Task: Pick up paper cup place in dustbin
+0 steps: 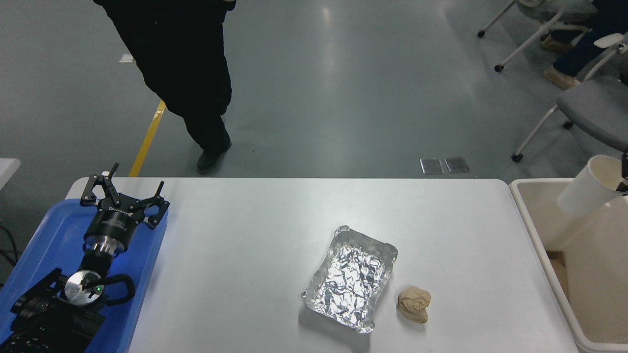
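One paper cup (588, 189) hangs tilted at three o'clock, above the dustbin (524, 215), its rim pinched by the right gripper (624, 182), which barely shows at the frame's edge; its fingers grip the cup's lip. One foil tray (351, 278) and one tan paper wad (414, 304) sit at five o'clock on the worktop (255, 255). The left gripper (125, 195) rests at eight o'clock over one blue tray (54, 230), fingers spread wide, empty. One person (181, 68) stands at eleven.

One paper cup (586, 189), one dustbin (532, 185), one foil tray (351, 278), one paper wad (414, 304), one blue tray (54, 230)
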